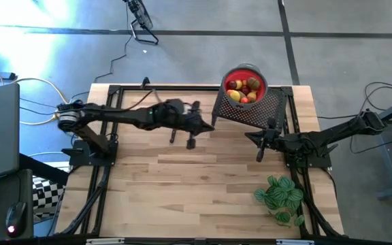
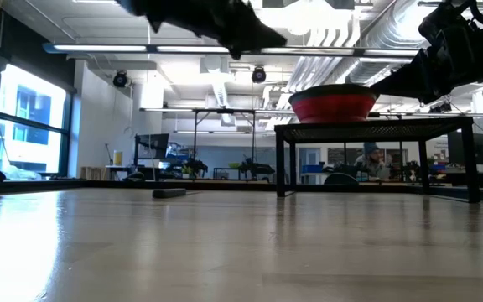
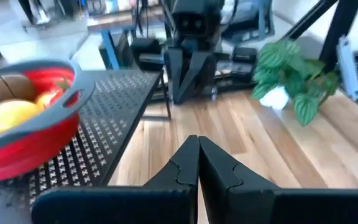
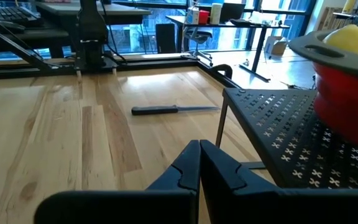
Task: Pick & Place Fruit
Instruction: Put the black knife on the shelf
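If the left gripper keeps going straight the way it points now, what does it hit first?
Probably the right gripper. The left gripper, shut, points across bare table straight at it, with the perforated rack and red bowl off to one side. Heights may differ, so it may pass by.

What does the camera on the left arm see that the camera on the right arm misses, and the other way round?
Only the left wrist view shows the green leafy plant, the other arm's hand pointing nearly level over the table, and brown and red fruit in the bowl. Only the right wrist view shows the knife lying flat on the wood. Both show the red bowl holding a yellow fruit, the perforated black rack under it, the wooden table, and that arm's own shut hand in front.
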Robot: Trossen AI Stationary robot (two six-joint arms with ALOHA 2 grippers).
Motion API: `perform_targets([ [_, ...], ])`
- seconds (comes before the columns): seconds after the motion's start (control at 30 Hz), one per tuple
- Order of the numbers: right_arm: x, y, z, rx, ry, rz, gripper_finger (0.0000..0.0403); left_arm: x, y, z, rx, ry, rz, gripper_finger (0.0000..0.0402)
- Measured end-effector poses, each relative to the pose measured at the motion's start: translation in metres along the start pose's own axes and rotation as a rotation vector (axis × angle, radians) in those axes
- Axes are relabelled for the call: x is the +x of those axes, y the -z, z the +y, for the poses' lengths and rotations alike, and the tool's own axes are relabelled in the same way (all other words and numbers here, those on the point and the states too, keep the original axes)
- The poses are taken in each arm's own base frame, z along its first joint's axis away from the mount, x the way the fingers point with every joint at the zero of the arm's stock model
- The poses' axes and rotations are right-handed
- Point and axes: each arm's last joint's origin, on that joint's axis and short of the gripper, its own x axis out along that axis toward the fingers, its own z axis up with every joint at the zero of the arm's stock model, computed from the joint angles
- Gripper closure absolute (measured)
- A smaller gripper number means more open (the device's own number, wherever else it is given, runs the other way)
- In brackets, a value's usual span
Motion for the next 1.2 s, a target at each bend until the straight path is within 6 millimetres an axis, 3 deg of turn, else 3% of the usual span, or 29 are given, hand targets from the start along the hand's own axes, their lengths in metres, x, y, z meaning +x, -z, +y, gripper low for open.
perform_targets([
  [0.17,0.0,0.0,0.0,0.001,0.0,-0.001,0.0401,-0.033,0.012,-0.008,0.018,-0.018,-0.09,0.0401],
  [0.37,0.0,0.0,0.0,0.001,0.0,-0.001,0.0401,-0.052,0.025,-0.014,0.017,-0.025,-0.105,0.0401],
  [1.2,0.0,-0.001,0.0,-0.05,-0.005,-0.006,0.0401,-0.054,0.036,-0.017,-0.07,-0.002,-0.006,0.0401],
])
